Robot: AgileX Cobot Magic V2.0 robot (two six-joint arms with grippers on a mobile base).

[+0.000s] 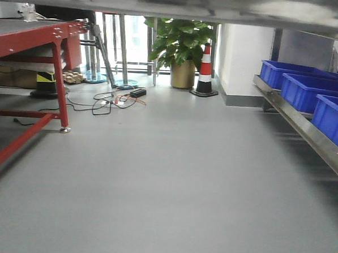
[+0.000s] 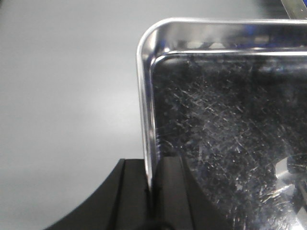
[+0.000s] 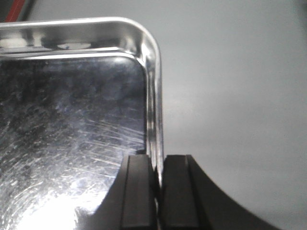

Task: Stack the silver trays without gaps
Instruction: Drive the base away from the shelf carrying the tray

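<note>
I am gripping the silver tray (image 2: pixel 225 120) from both sides. At the bottom centre of its wrist view, the left gripper (image 2: pixel 152 167) is clamping the tray's thin left-hand rim. The right gripper (image 3: pixel 158 163) is doing the same on a right-hand rim, with a pad on either side of the lip. I am taking both to be the same tray. It is hanging over bare grey floor (image 2: pixel 62 96), with its scratched inside facing the cameras.

No second tray is showing in any view, so I am lining up the stack blind.

The main risk is sitting in the grip itself. Very little shiny metal is lying between the pads, so the rim could slip out if one arm were leading the other. A tilted tray would land cocked and leave a gap.

Farther off in the front view, blue bins (image 1: pixel 307 88) are sitting on a steel rail (image 1: pixel 305 131) at right. A red table (image 1: pixel 32 34) is standing at left, and a traffic cone (image 1: pixel 205 72) and a plant (image 1: pixel 182 42) are standing at the back.
</note>
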